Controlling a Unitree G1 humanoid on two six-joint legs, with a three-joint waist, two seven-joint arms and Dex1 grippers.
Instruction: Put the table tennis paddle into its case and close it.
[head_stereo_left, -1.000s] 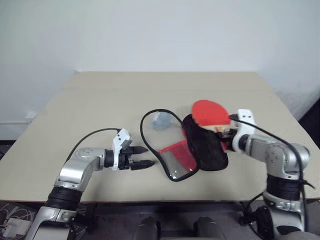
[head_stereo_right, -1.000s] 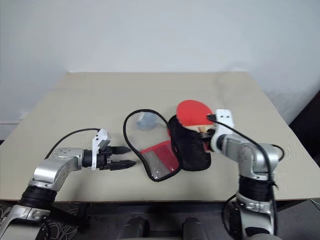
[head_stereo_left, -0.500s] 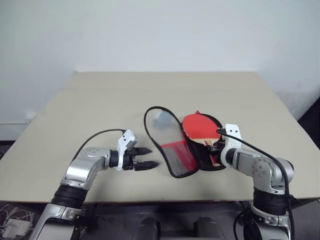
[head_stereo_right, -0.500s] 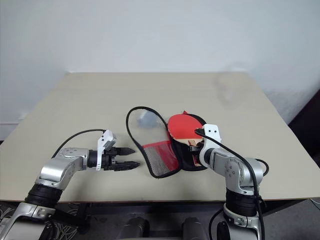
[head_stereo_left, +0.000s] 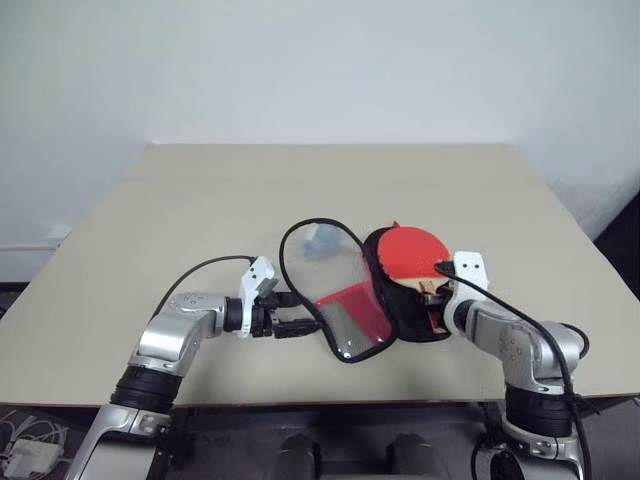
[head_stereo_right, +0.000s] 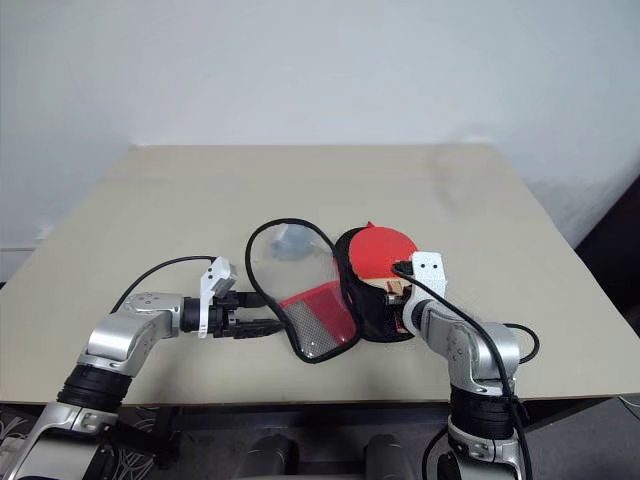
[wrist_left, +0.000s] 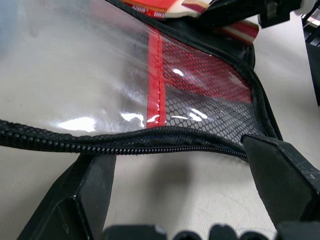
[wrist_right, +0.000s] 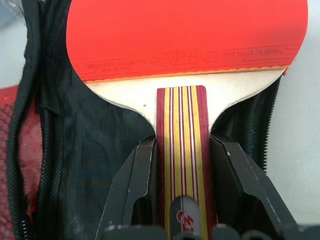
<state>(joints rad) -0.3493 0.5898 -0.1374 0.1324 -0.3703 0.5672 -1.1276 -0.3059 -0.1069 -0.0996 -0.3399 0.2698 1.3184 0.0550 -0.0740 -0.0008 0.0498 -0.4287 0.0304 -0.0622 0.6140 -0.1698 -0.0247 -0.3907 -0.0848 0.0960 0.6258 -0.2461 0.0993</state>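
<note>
The table tennis paddle (wrist_right: 186, 35), red face up with a striped wooden handle (wrist_right: 182, 125), lies tilted over the black inner half of its case (head_stereo_left: 412, 318). My right gripper (head_stereo_left: 433, 298) is shut on the handle. The case lies unzipped on the table, its flap (head_stereo_left: 352, 318) of clear window and red mesh folded out to the left. My left gripper (head_stereo_left: 303, 312) stands open at the flap's left edge, level with the table. The black zipper rim (wrist_left: 150, 137) runs just ahead of its two fingers (wrist_left: 87, 195).
A small pale grey-blue lump (head_stereo_left: 320, 242) sits inside the loop of the case's zipper rim, behind the flap. The beige table (head_stereo_left: 200, 200) has free room to the left, behind, and to the right of the case. A white wall rises behind it.
My right gripper has brought the paddle down from above the case until it lies low over the black half. The flap's loop has shifted a little. The left gripper has stayed about where it was.
</note>
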